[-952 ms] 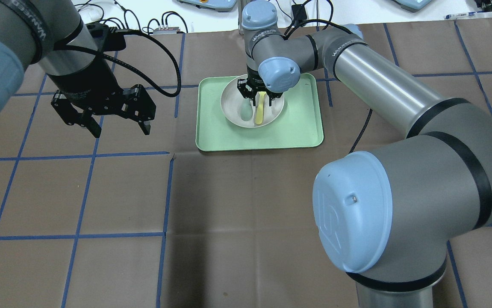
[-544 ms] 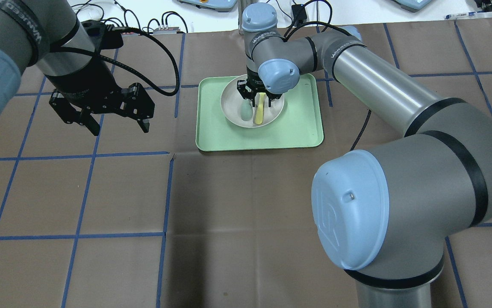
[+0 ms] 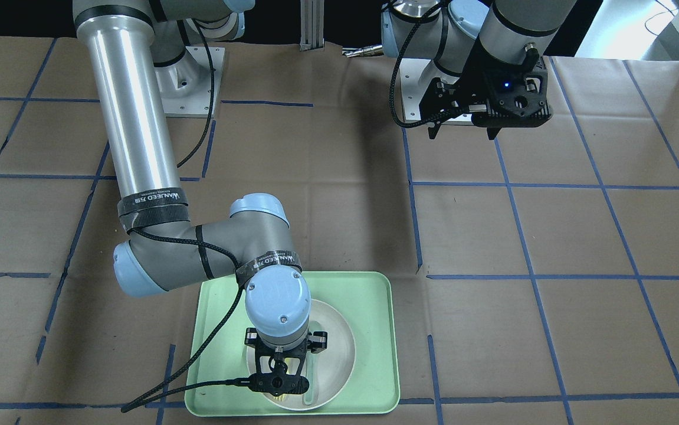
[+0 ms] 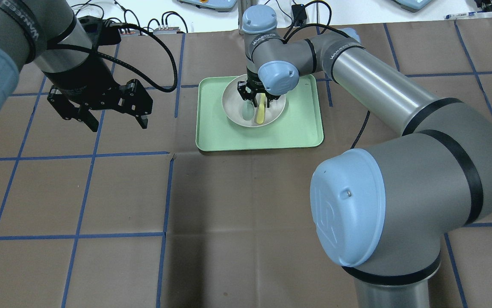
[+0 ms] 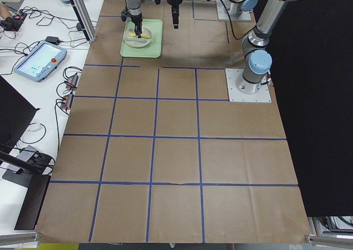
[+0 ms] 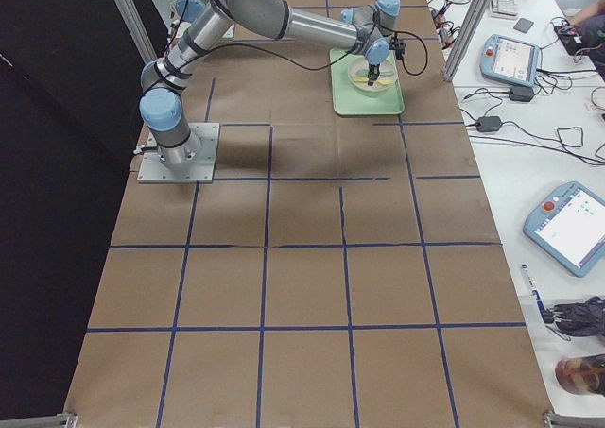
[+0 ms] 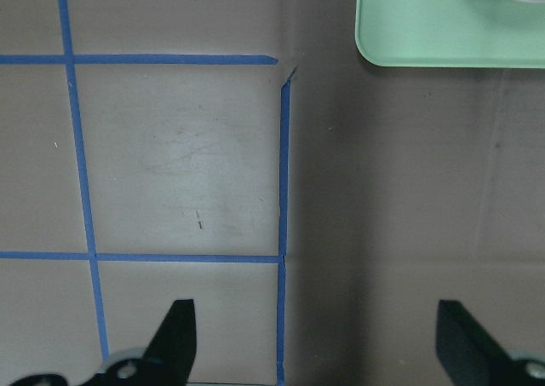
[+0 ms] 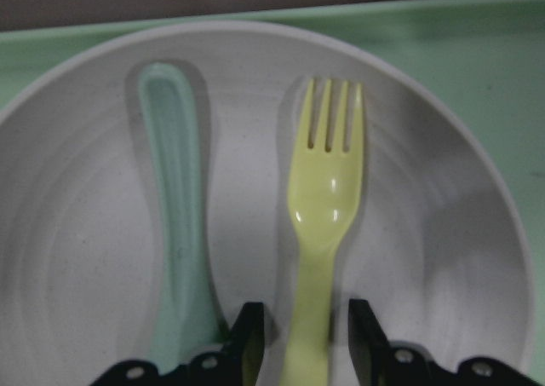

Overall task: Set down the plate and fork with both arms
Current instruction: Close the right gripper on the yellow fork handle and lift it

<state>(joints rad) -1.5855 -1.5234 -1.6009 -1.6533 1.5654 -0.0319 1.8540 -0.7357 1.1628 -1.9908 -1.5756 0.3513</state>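
The right gripper (image 8: 302, 326) is pointed straight down into the plate (image 8: 426, 258), jaws parted astride the fork (image 8: 328, 190). The left gripper (image 7: 315, 318) is held spread wide above the table (image 7: 170, 164).

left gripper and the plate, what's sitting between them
Overhead view: between left gripper and plate, only brown table paper, a blue tape line and the bare floor of the green tray.

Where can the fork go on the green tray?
Bare tray shows between the plate and the edge nearest the robot, and on both sides of the plate. The plate itself is crowded: fork, spoon and the right gripper fill it.
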